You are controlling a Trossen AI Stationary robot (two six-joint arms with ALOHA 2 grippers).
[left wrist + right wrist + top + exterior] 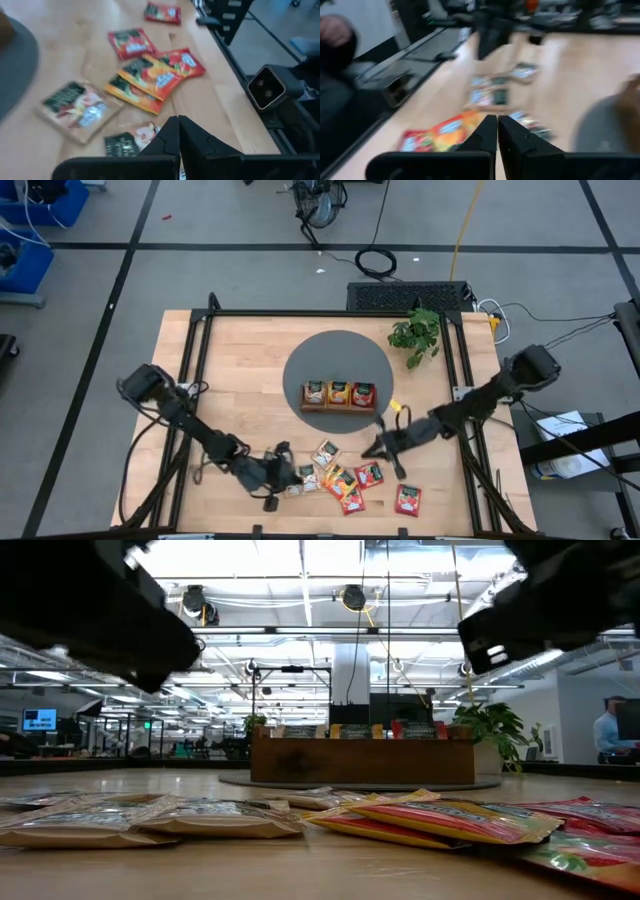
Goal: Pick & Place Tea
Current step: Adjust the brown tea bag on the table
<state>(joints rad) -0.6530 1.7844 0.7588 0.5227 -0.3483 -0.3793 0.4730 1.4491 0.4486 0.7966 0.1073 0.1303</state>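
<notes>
Brown wooden tray (340, 406) on the grey round mat (300, 365) is my landmark: I see three sachets standing in its compartments, cream, orange and red. I count the loose tea sachets (345, 480) scattered on the bare wood on the near side of the tray, one red sachet (407, 499) lying apart from the cluster. My left gripper (298, 477) sits low at the cluster's edge, farther from the tray, fingers pressed together with nothing between them. My right gripper (370, 450) hovers between tray and cluster, fingers together too, empty
</notes>
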